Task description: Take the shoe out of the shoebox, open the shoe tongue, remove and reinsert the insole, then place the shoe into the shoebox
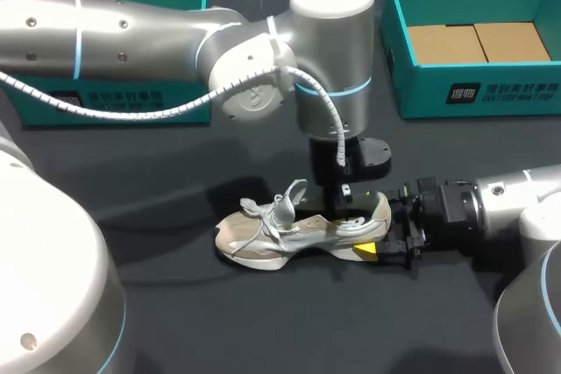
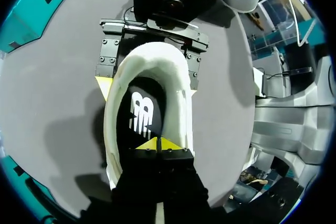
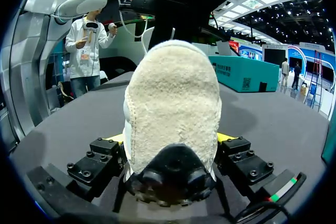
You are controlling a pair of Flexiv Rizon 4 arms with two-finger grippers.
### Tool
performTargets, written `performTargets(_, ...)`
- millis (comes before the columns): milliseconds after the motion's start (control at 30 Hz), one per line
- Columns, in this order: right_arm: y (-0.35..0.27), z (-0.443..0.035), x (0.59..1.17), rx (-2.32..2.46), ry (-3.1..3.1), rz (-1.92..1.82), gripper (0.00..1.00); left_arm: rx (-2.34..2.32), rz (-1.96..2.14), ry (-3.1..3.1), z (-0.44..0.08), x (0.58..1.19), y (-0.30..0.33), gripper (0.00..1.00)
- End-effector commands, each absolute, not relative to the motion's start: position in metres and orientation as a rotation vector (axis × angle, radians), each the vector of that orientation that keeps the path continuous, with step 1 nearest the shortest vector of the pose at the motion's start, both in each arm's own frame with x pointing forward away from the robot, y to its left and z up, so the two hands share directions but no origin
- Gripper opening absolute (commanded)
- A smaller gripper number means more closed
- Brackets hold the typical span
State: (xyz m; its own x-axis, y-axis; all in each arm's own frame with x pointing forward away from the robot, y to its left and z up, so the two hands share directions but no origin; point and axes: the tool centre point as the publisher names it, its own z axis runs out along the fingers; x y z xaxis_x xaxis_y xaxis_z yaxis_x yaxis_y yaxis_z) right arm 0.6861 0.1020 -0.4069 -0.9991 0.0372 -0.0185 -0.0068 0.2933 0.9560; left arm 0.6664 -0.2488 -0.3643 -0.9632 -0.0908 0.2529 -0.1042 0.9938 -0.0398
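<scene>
Right gripper (image 1: 378, 233) clenched on shoe (image 1: 289, 234) heel, mid-table (image 1: 175, 304), toe left; left gripper (image 2: 157, 144) down in opening, tips pressed together at insole (image 2: 142, 114), real pinch unclear; step: insole removal; next: lift insole out, heel pinned; shoebox (image 1: 491, 94) far right.
</scene>
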Motion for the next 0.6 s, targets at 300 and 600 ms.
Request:
performTargets(300,0.101,-0.407,0.685,0.029,2.5,1.84,0.0,0.12,0.024,-2.855,-0.382,0.657,-0.225,0.0)
performTargets(600,0.101,-0.407,0.685,0.029,2.5,1.84,0.0,0.102,0.031,-2.857,-0.391,0.647,-0.216,0.0)
